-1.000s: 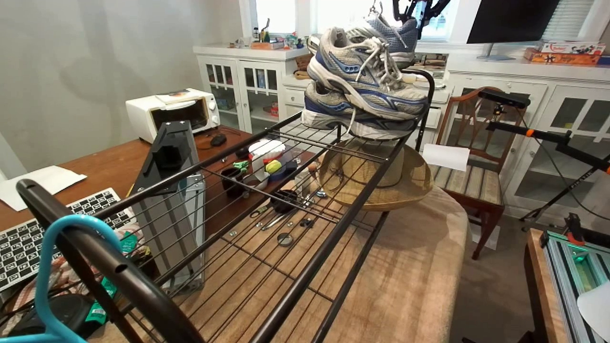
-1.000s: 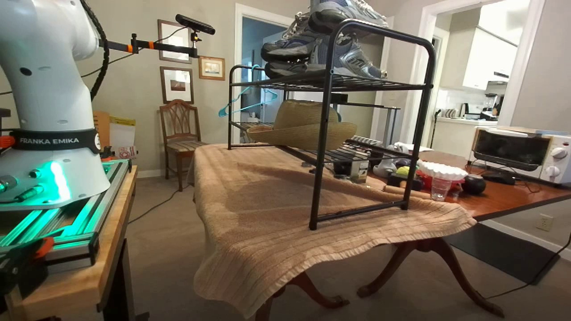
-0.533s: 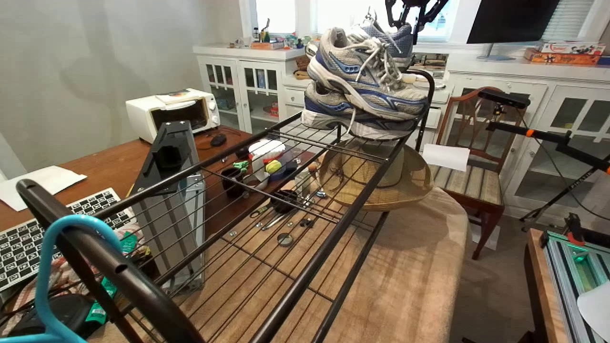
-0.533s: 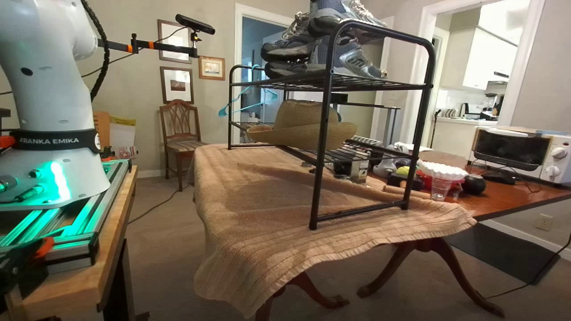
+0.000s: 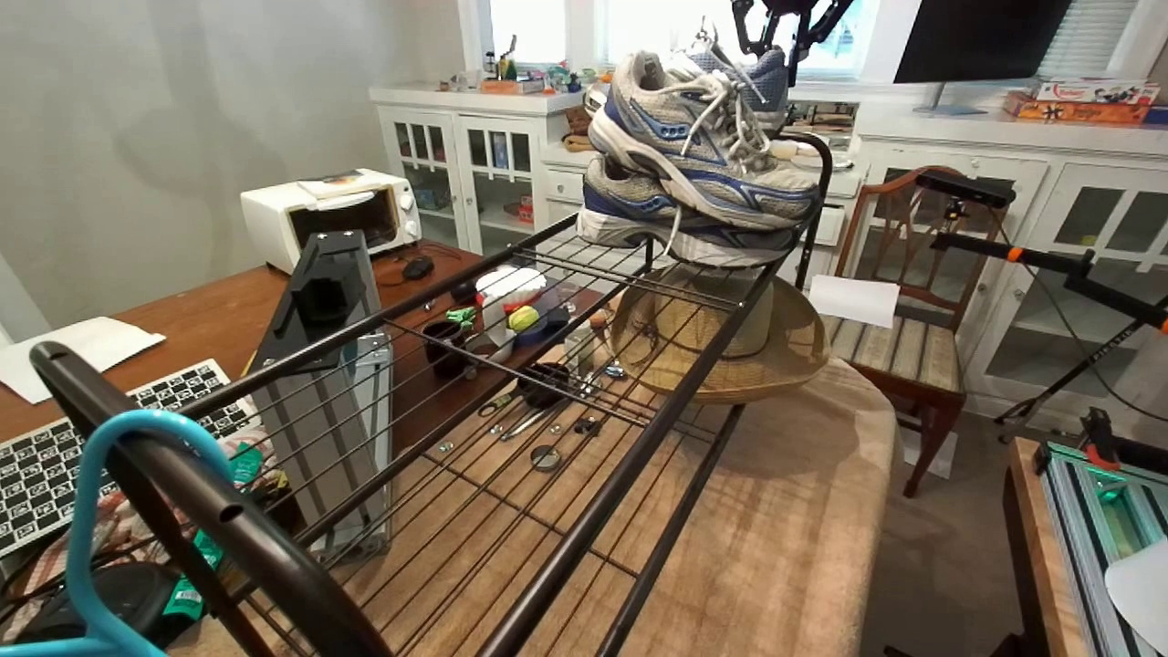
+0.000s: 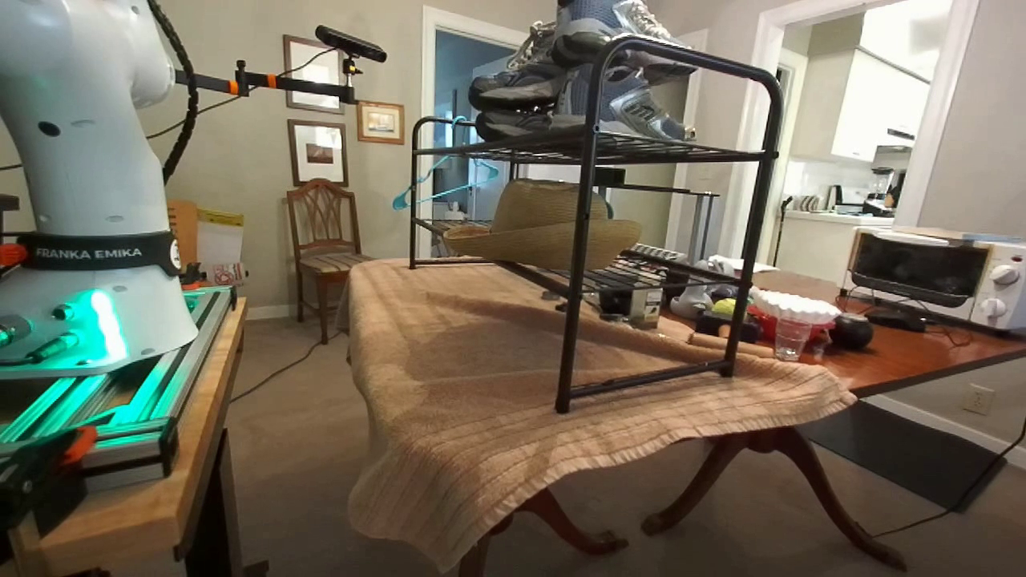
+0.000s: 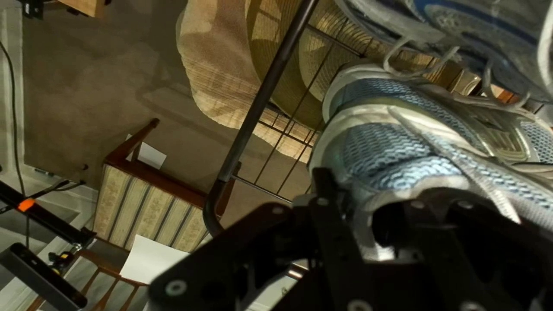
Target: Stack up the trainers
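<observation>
The worktop [image 6: 946,343] is covered in part by a brown cloth [image 6: 449,449]. At one side stands the white arm [image 6: 104,152], and upon the cloth stands a black wire rack [image 6: 576,280]. On its top level are the trainers [image 5: 707,178], in two pairs. The blue-trimmed pair is already one upon the other, with toes towards the arm. The other pair is turned opposite, heels towards the arm. Of this pair, the top trainer [image 7: 384,149] is directly below the claw [image 7: 358,196]; its long axis runs from the claw away, across the rack. The claw is narrow: one finger is outside the heel, the other seems to be inside the opening, so I believe it pinches the heel wall. In the wrist view, the heel of the lower trainer [image 7: 373,88] shows a little to the side. On this offset, I think, the coming move depends: the heels should agree before the claw lets go. From where I stand, I cannot tell if the soles touch. A loose lace [image 7: 456,160] could become trapped between them.
</observation>
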Available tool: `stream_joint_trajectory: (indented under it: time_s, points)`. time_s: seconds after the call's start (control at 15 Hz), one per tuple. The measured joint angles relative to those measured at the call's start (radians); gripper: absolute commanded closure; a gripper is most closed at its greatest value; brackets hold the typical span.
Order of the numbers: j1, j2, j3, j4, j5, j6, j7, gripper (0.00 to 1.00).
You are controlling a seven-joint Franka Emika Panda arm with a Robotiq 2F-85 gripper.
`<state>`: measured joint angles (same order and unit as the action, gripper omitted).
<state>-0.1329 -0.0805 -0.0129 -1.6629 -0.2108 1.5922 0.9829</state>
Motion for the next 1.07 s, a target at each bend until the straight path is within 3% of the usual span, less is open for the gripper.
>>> stream_joint_trajectory:
  time_s: [0.4, 0.6, 0.87, 1.07]
  points:
    - [0.003, 0.029, -0.008, 0.03, 0.002, -0.012, 0.0, 0.96]
    - [0.003, 0.039, -0.012, 0.04, 0.002, -0.014, 0.0, 0.57]
    - [0.004, 0.049, -0.016, 0.046, 0.002, -0.014, 0.0, 0.38]
    - [0.005, 0.059, -0.02, 0.056, 0.002, -0.014, 0.0, 0.17]
